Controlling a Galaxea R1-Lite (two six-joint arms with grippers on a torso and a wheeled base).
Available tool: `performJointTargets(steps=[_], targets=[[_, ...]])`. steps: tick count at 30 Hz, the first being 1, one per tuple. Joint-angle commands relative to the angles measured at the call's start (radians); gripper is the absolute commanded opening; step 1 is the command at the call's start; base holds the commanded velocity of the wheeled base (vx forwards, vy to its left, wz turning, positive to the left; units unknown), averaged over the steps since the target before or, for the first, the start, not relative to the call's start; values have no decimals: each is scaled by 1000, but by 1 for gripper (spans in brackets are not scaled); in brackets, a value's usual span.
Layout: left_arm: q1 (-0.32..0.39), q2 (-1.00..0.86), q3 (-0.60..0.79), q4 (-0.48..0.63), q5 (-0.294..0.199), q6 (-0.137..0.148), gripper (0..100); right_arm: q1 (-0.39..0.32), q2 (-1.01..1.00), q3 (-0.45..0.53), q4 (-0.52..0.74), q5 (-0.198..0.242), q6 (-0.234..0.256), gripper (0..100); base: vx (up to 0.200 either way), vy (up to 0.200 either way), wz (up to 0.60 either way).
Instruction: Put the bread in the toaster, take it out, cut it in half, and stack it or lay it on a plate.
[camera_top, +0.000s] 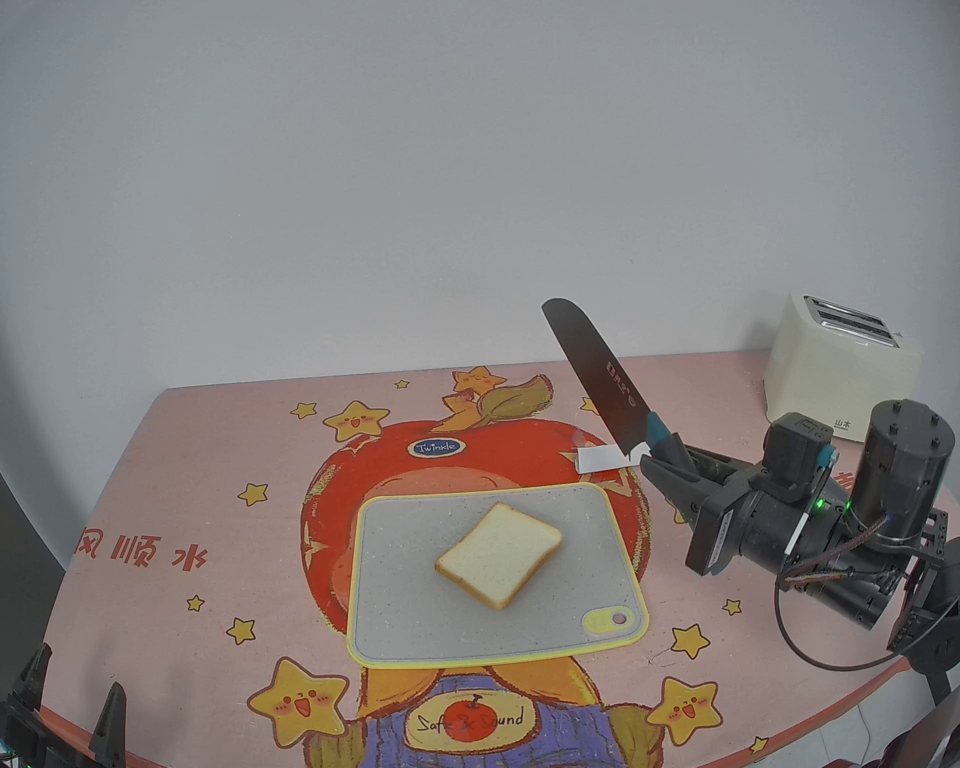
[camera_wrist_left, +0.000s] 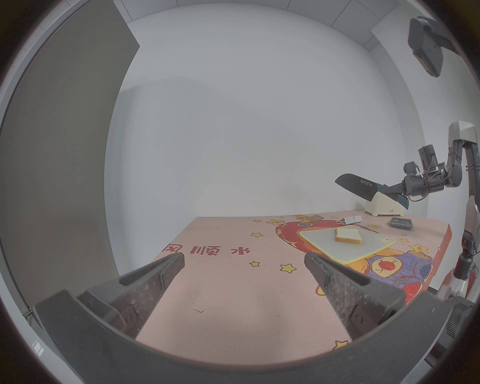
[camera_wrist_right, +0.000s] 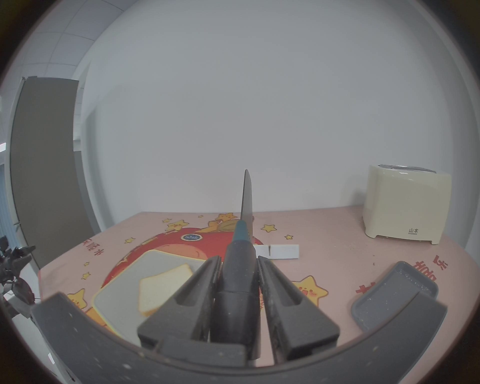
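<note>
On the table (camera_top: 200, 480) I count one slice of bread (camera_top: 498, 553), one cutting board (camera_top: 400, 600), one knife (camera_top: 600, 375), one toaster (camera_top: 840, 365), one plate (camera_wrist_right: 395, 295) and one small white card (camera_top: 600, 458). I have two grippers in sight.

I see the bread lying flat near the middle of the cutting board, turned so that one corner points toward me. The toaster stands at the far right corner of the table. The plate is grey and rectangular and lies on the right side of the table, nearer to me than the toaster. The white card lies flat just past the board's far right corner.

My right gripper (camera_top: 668, 468) is clamped on the knife's handle and holds it in the air above the table, off the board's far right corner. The blade slants up and away, with its tip toward my left. The bread sits lower than this gripper, to its left and nearer to me, apart from the blade.

My left gripper (camera_wrist_left: 244, 260) hangs off the near left edge of the table with its fingers spread wide, holding nothing. The bread is well apart from it, off to its right.
</note>
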Motion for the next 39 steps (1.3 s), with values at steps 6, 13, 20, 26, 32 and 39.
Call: performJointTargets(steps=[6,13,20,26,32,39], targets=[[0,-4,15,0,0,0,100,35,-6,-53,61,64,-28,0,0,0,0],[0,-4,15,0,0,0,100,119,-38,16,62,59,-36,0,0,0,0],[0,-4,15,0,0,0,100,168,-87,46,65,55,-39,0,0,0,0],[0,-4,15,0,0,0,100,170,-116,49,67,61,-39,0,0,0,0],[0,-4,16,0,0,0,100,166,-149,30,159,33,-42,0,0,0,0],[0,-4,16,0,0,0,100,153,-224,-83,418,51,-82,0,0,0,0]])
